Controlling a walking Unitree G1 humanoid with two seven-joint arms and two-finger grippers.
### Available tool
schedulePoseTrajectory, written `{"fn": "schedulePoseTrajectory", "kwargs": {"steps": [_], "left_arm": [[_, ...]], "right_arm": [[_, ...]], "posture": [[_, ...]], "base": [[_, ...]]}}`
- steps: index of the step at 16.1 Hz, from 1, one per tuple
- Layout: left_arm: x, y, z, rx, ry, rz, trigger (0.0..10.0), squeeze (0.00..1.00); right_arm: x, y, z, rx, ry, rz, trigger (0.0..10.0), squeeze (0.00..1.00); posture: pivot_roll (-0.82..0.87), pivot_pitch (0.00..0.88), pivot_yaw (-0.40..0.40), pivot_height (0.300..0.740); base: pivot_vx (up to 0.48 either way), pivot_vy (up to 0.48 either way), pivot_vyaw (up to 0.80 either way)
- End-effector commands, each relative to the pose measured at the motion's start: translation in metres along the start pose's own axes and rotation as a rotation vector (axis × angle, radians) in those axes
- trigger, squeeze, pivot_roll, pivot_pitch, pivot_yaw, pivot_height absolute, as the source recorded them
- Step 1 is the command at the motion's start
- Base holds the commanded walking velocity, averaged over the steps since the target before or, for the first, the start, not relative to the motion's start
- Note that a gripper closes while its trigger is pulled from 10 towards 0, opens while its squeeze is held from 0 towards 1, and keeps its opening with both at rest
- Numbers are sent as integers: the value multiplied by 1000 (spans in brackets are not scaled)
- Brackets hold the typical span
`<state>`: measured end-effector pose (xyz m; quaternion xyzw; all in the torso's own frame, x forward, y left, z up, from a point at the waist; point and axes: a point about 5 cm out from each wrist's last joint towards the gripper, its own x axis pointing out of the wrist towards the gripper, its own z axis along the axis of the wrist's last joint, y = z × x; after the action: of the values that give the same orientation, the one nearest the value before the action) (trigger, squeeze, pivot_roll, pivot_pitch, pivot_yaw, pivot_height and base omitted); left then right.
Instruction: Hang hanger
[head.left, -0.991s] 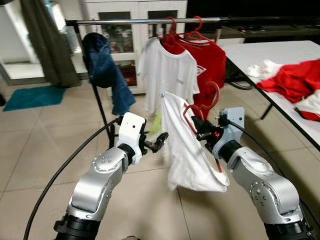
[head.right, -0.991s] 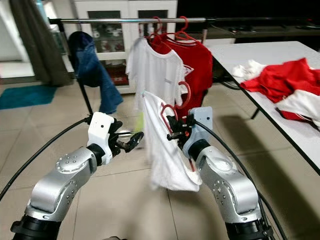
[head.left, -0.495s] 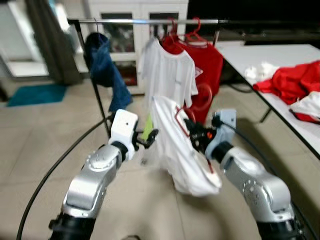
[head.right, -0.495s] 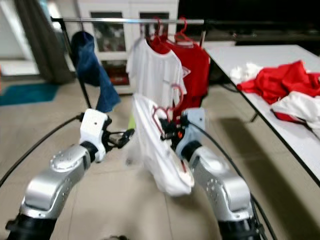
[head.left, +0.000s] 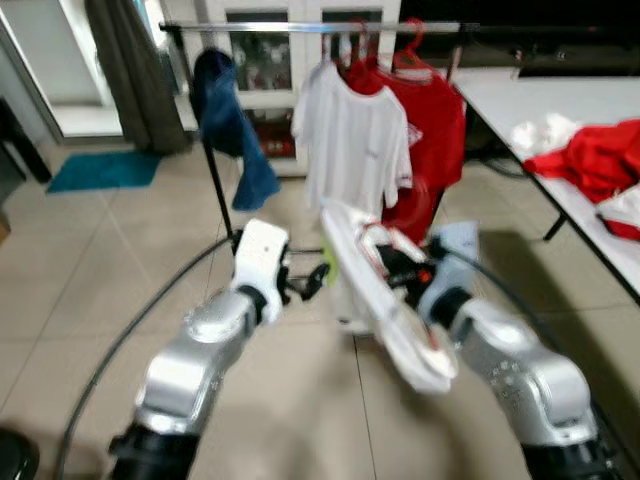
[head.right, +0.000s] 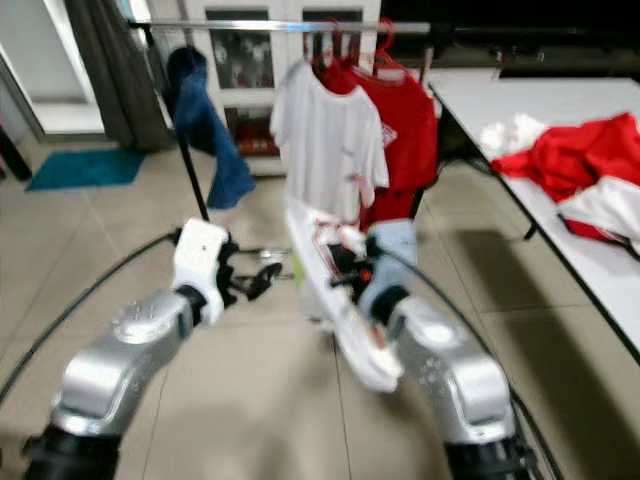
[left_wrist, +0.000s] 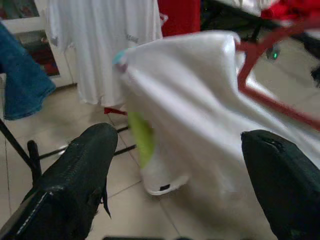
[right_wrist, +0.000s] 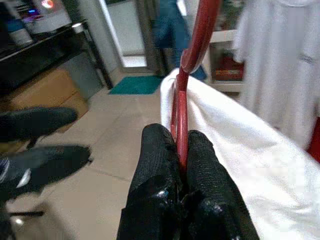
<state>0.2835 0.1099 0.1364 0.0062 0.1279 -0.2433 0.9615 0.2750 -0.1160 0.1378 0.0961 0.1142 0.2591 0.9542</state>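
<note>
Hanger (right_wrist: 186, 95), red, is pinched between the two black fingers (right_wrist: 155, 165) of the right gripper (head.left: 392, 268), which are closed tight on its bar. Seen from the head, it sits mid-scene carrying a white shirt (head.left: 385, 300) whose long axis runs from about 10 o'clock down to 4 o'clock, the cloth trailing low just left of the right forearm. The right wrist view shows the hanger's bar rising straight out of the grip toward a curved top, a detail lost to blur in the head views.

Left gripper (head.left: 312, 283) hangs at 9 o'clock of the shirt, just beside its edge, fingers (left_wrist: 75, 175) spread wide with nothing between them; its wrist view looks across that gap at the shirt's near edge and a yellow-green patch behind it.

At 12 o'clock stands the clothes rail (head.left: 300, 27), with a blue garment (head.left: 228, 120) toward its left end, then a white T-shirt (head.left: 355, 135) and a red T-shirt (head.left: 435, 125) on red hangers. Bare rail lies between the blue garment and the white T-shirt. At 2 o'clock a white table (head.left: 530, 100) holds red and white clothes (head.left: 590, 165); tiled floor (head.left: 90, 270) lies open at 9 o'clock.
</note>
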Motion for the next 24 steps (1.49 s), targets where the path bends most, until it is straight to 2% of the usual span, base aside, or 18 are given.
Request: {"fn": "schedulePoseTrajectory", "kwargs": {"steps": [1, 4, 5, 6, 9, 11, 13, 14, 15, 16, 17, 20, 21, 24], "left_arm": [[2, -4, 5, -1, -21, -37, 10000, 1000], [13, -7, 0, 60, 26, -119, 10000, 1000], [18, -11, -4, 42, 39, -165, 10000, 125], [22, -16, -5, 37, 43, -216, 10000, 0], [33, -16, -7, -125, 83, -238, 10000, 0], [39, -14, -4, -270, 27, -278, 10000, 0], [42, -13, 1, -374, -20, -299, 10000, 0], [44, -12, 0, -392, -15, -302, 8353, 0], [46, -11, -1, -399, -11, -309, 4314, 0], [48, -11, -2, -418, -9, -320, 2471, 0], [49, -12, -3, -422, -5, -332, 0, 0], [53, -16, -1, -405, 1, -398, 0, 0], [56, -14, -2, -381, 14, -390, 0, 0], [57, -13, -4, -386, 26, -387, 0, 0]], "right_arm": [[-2, 0, 13, -37, -51, 5, 10000, 0], [2, 2, 17, -62, -59, 23, 10000, 0], [4, 4, 18, -65, -61, 32, 10000, 0], [5, 5, 21, -70, -66, 42, 10000, 0], [7, 8, 27, -81, -80, 67, 10000, 0], [8, 10, 29, -87, -88, 83, 10000, 0], [8, 12, 29, -97, -88, 98, 10000, 0], [8, 14, 29, -102, -89, 106, 10000, 0], [8, 15, 30, -107, -91, 115, 10000, 0], [8, 16, 30, -109, -93, 124, 10000, 0], [8, 17, 31, -113, -94, 130, 10000, 0], [8, 19, 32, -126, -96, 150, 10000, 0], [8, 20, 32, -127, -96, 151, 10000, 0], [7, 19, 31, -127, -95, 151, 10000, 0]], "posture": [[-121, 2, 22, 740], [-118, 0, 10, 740], [-120, 0, 8, 740], [-121, 0, 4, 740], [-125, 0, 3, 740], [-130, 0, 7, 740], [-131, 0, 9, 740], [-133, 0, 9, 740], [-134, 0, 8, 740], [-136, 0, 8, 740], [-138, 0, 8, 740], [-142, 0, 8, 740], [-144, 0, 11, 740], [-144, 0, 11, 740]], "base": [[0, 0, 0], [0, 0, 0], [0, 0, 0], [0, 0, 0], [0, 0, 0], [0, 0, 0], [0, 0, 0], [0, 0, 0], [0, 0, 0], [0, 0, 0], [0, 0, 0], [0, 0, 0], [0, 0, 0], [0, 0, 0]]}}
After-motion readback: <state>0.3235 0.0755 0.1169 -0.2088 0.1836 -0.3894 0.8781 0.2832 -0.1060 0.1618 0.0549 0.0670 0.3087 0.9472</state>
